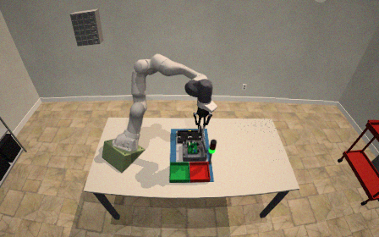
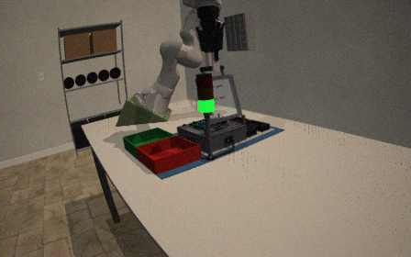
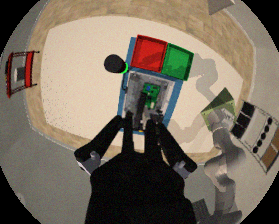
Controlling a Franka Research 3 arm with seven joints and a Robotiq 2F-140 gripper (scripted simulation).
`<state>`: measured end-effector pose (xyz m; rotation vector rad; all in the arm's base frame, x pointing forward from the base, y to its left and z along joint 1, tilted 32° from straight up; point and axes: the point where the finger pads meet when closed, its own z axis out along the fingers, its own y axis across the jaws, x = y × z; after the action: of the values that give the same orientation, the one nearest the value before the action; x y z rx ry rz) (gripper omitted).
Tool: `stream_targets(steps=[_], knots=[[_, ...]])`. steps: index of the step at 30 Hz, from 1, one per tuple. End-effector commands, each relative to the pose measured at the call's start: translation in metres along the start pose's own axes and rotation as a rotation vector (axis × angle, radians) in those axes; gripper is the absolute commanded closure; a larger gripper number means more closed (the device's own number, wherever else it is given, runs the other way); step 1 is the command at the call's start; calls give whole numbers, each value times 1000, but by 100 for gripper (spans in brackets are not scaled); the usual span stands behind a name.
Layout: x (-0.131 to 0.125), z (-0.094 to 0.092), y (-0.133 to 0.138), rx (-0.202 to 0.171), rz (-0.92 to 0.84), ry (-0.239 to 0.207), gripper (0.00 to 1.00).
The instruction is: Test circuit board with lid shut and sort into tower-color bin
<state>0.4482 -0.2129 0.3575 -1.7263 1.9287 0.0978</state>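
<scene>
The green circuit board [image 1: 194,149] lies in the grey tester [image 2: 212,130], whose lid [image 2: 225,94] stands open. It also shows in the wrist view [image 3: 150,92]. The signal tower [image 1: 212,147] beside the tester glows green [image 2: 205,105]. My gripper [image 1: 200,125] hangs well above the tester's far end and points down at it. Its fingers stand almost together, with only a small gap and nothing between them. The green bin [image 1: 179,172] and the red bin [image 1: 200,171] stand side by side at the near end of the blue mat.
The black tray [image 2: 258,126] lies on the mat beyond the tester. The arm's green base block [image 1: 121,154] stands at the table's left. A metal shelf [image 2: 93,78] and a red cart [image 1: 375,162] stand off the table.
</scene>
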Motion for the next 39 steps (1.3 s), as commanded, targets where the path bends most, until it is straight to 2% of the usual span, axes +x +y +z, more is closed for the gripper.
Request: stream_targets(steps=[1,39], knots=[[0,0,-3,5,1,1,84],[0,2,0,5,1,1,84]])
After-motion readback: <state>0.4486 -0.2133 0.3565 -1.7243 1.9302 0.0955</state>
